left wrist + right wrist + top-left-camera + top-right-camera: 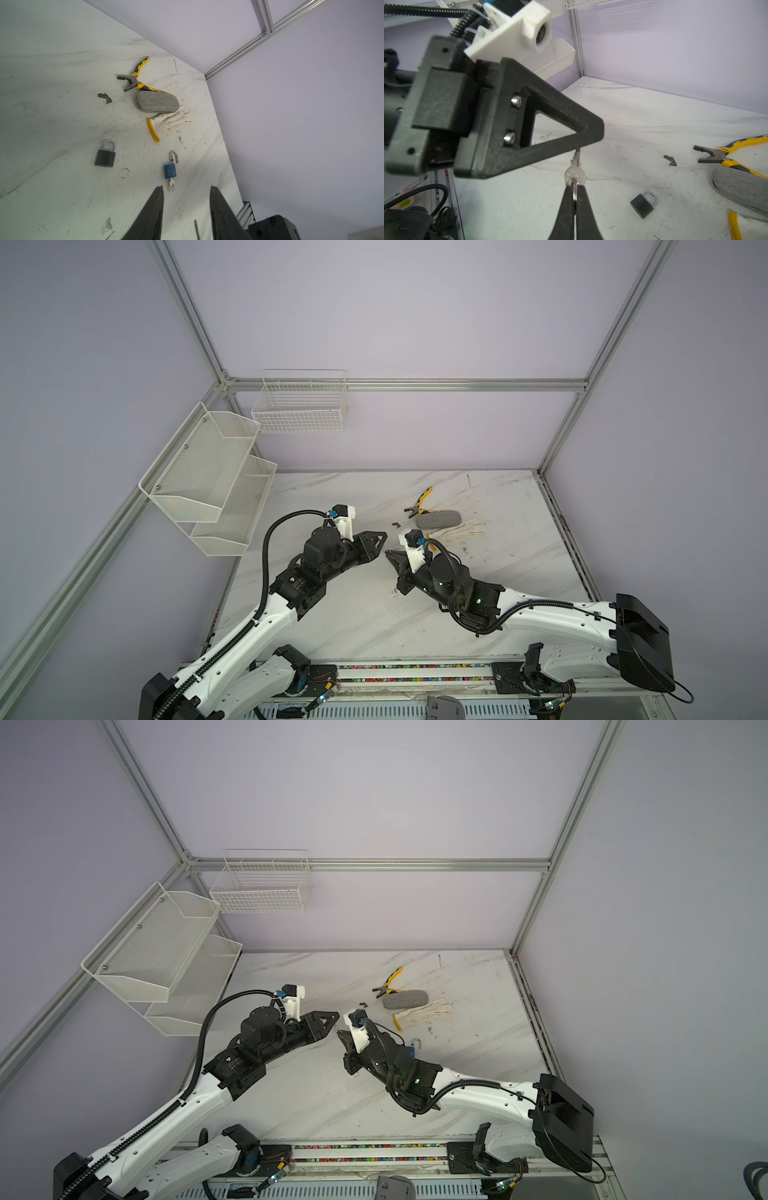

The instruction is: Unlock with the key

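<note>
Right wrist view has the right gripper [574, 188] pinched shut on the bow of a small silver key [575, 173]. The key's blade points away from the right gripper, and its tip meets the edge of a finger [560, 133] of the left gripper [186, 188]. From the left wrist, that gripper's jaws stand apart, and a thin sliver shows between them, touching neither as far as I can tell. Both top views show the two grippers tip to tip above the middle of the marble table [654, 116]. The black padlock [105, 155] lies flat there with its shackle closed, near a blue padlock [170, 170] whose shackle is open.
</note>
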